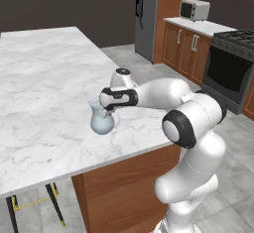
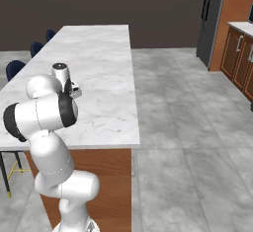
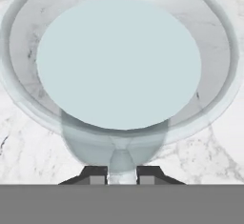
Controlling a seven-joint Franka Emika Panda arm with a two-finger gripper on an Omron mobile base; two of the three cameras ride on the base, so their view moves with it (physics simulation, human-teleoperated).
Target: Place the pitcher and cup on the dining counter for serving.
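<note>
The big marble tabletop [image 1: 44,83] of the island took up most of the scene, bare white stone running away to the far left, with the stove [image 1: 232,63] and microwave [image 1: 194,10] well off to the far right. The white arm [image 1: 191,123] reached in low from the right, its hand parked straight over the jug [image 1: 102,119]. And the jug was down near the tabletop's near right edge, upright, its round body looking settled on the marble.

From the hand camera, the jaws [image 3: 122,174] were narrow, pinched on the jug's handle [image 3: 122,163] with a dark tip [image 3: 97,175] showing either side of it.

So the step looked like the release. Done well, that meant opening only once the base was surely flat on the stone, then lifting straight up so the tips cleared the handle without nudging it. The jug sat fairly close to the edge, so any sideways drag was the risk.
</note>
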